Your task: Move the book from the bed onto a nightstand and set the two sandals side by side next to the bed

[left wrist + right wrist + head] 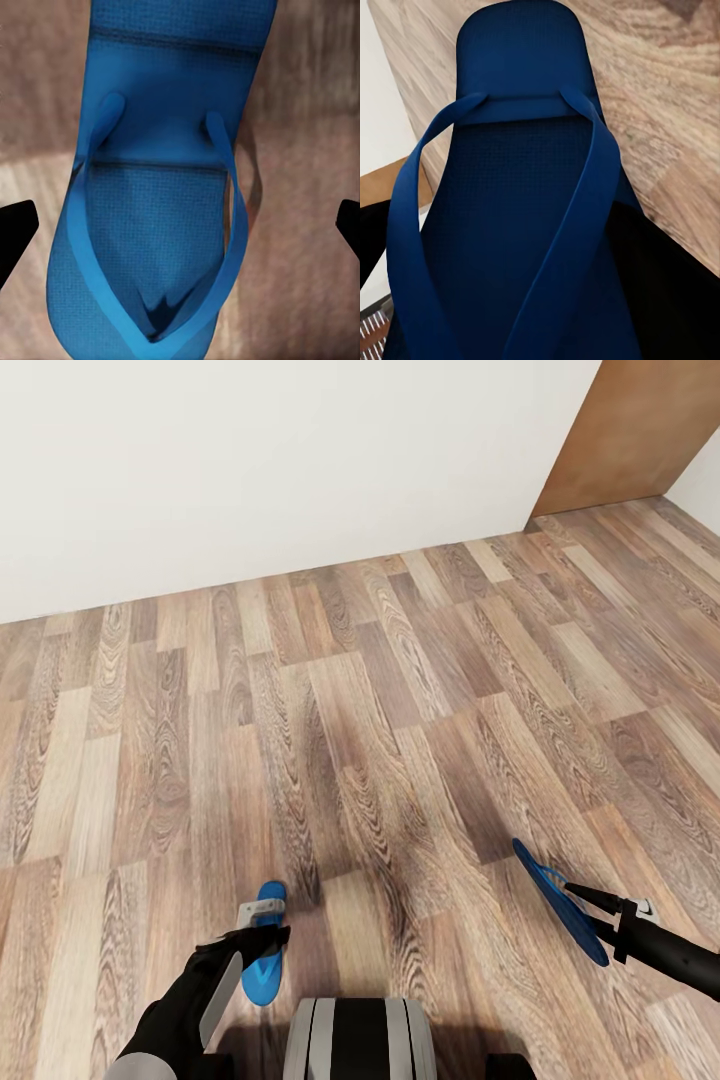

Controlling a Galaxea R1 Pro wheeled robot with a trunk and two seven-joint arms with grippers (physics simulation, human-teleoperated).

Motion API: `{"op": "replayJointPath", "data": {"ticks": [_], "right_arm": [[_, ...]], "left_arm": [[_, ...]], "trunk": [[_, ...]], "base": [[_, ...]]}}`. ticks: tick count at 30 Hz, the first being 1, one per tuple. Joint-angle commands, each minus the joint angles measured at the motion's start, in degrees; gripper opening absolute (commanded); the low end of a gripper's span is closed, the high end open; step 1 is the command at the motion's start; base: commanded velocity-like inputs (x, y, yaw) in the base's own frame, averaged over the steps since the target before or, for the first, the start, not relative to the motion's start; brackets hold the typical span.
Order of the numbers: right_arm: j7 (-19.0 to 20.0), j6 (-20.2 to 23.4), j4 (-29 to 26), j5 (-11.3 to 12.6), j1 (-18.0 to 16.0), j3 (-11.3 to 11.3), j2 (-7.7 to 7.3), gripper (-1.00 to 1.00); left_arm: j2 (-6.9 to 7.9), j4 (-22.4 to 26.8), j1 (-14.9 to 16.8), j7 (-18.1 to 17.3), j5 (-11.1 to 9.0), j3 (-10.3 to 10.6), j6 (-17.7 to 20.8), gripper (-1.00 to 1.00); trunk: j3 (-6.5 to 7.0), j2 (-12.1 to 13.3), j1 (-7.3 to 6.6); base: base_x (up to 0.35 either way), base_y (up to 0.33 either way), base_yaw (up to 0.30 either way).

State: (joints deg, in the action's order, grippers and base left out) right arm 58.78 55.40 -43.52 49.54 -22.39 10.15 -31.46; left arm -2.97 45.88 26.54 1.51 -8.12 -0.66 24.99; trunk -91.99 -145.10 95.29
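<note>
Lying flat on the wood-plank floor (380, 720), a thin bright blue flip-flop sandal (264, 960) sits close in front of the robot's grey base (360, 1040), straps up. The left gripper (262, 922) hangs directly above it. From the left wrist view this sandal (154, 225) lies between the two black fingers (15, 229), which stand wide apart at either side of the sole and clear of it, holding nothing.

Off to the robot's right, a second blue flip-flop sandal (560, 900) is off the floor, tilted on edge with its sole slanting away from the right gripper (600, 908). That gripper's thin black fingers (590, 898) meet the sandal at its near end, around the strap, closed on it. In the right wrist view the second sandal (521, 225) reaches away from the camera, its straps arching over the dark blue sole, and floor planks show beyond it.

The two sandals are well apart, one to each side of the base. A plain white wall (280, 470) bounds the floor's far edge, and a brown wooden panel (630, 430) stands at the far right corner.
</note>
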Motion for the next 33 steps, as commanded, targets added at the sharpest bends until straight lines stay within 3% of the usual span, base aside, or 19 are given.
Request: {"op": "replayJointPath", "data": {"ticks": [1,10,19,27,33], "right_arm": [[0.1,0.2,0.0,-0.1,0.0,0.1,0.0,-1.0],[0.1,0.2,0.0,-0.1,0.0,0.0,0.0,-1.0],[0.1,0.2,0.0,-0.1,0.0,0.0,0.0,-1.0],[0.1,0.2,0.0,-0.1,0.0,0.0,0.0,-1.0],[0.1,0.2,0.0,-0.1,0.0,0.0,0.0,-1.0]], "left_arm": [[-0.02,0.1,0.0,0.2,-0.6,0.0,0.3,1.0],[-0.02,0.1,0.0,0.2,-0.5,0.1,0.3,1.0],[-0.02,0.1,0.0,0.2,-0.6,0.1,0.3,1.0],[-0.02,0.1,0.0,0.2,-0.5,0.0,0.3,1.0],[-0.02,0.1,0.0,0.2,-0.6,0.0,0.3,1.0]], "trunk": [[-0.25,0.0,0.02],[-2.25,-0.1,0.25],[-2.25,-0.1,0.25],[-4.02,-0.3,0.46],[-4.02,-0.3,0.46]], "base": [[0.0,0.0,0.0],[0.0,0.0,0.0],[0.0,0.0,0.0],[0.0,0.0,0.0],[0.0,0.0,0.0]]}}
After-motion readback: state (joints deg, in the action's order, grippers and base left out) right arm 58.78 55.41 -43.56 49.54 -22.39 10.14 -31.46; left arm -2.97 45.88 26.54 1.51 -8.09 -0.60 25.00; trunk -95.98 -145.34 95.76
